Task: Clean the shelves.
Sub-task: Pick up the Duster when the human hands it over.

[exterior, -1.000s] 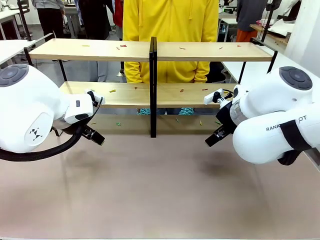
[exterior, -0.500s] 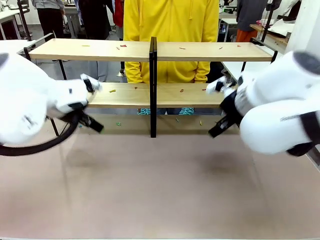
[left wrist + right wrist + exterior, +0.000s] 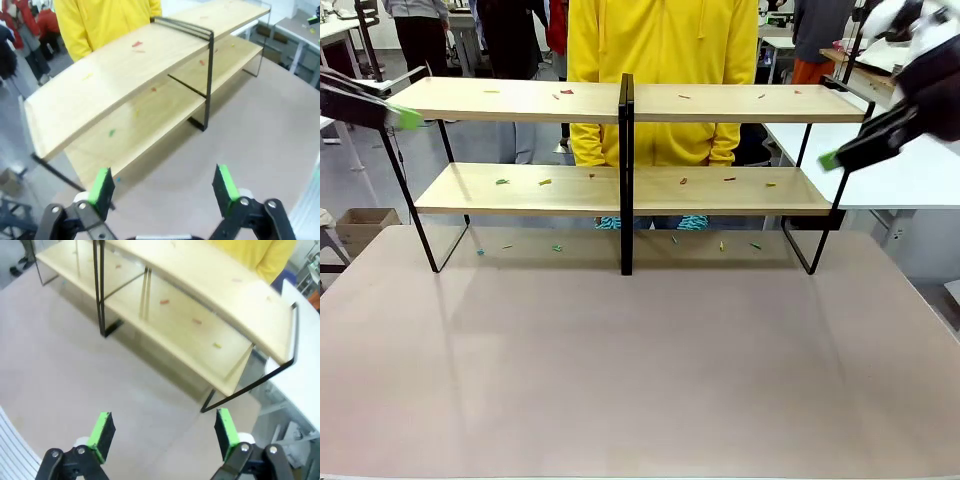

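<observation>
Beneath both grippers: grey-brown table top (image 3: 640, 390).

Left gripper (image 3: 164, 184): jaws spread wide, empty, green pads (image 3: 102, 186) facing each other. It hangs raised, off the left end of the rack.

Right gripper (image 3: 164, 429): same state, wide apart and empty. It hangs raised, off the right end.

Ahead of both sets of fingertips: the shelves (image 3: 520, 100), standing on the table, well apart from either tool. Two long light boards, thin black frame.

In the way: black central upright (image 3: 626, 170) splitting each tier. Wire end legs (image 3: 420, 215) lie between each gripper and the lower board. Seen from the wrists, the top board covers part of the lower one.

Small coloured scraps (image 3: 543, 182) are scattered on both boards, and more lie on the table under the lower tier (image 3: 557, 247).

Beyond the rack: a person in a yellow hooded top (image 3: 660, 40), close against the far side. Off the right gripper's side, a white table (image 3: 910, 175). Off the left gripper's side, a cardboard box (image 3: 360, 225), low down.
</observation>
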